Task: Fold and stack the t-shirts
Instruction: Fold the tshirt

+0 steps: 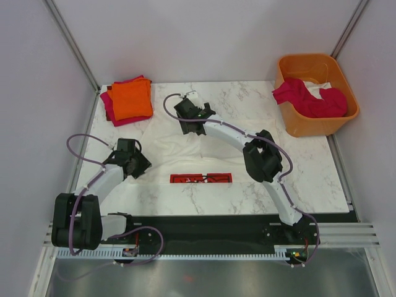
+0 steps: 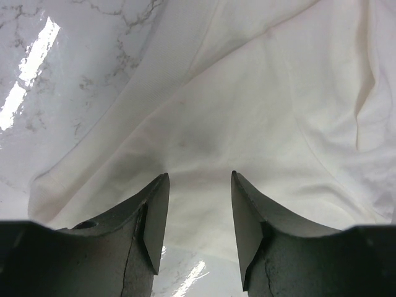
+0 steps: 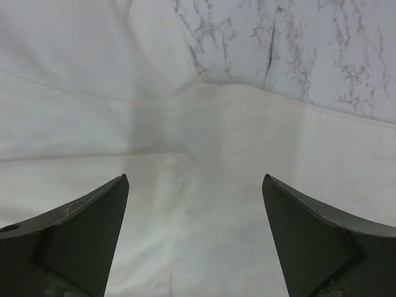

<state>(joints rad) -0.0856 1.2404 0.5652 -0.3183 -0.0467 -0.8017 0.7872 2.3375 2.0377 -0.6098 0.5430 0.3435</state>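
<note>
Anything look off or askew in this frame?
Far-left stack is askew: the orange tee sits crooked on the magenta tee, edges mismatched. At the tub, a crimson tee hangs over the left rim. No damage visible.

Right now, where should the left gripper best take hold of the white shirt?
Probably the loose edge beside the left gripper, from above: the white shirt lies flat on the table, and that edge seems raised enough to pinch.
</note>
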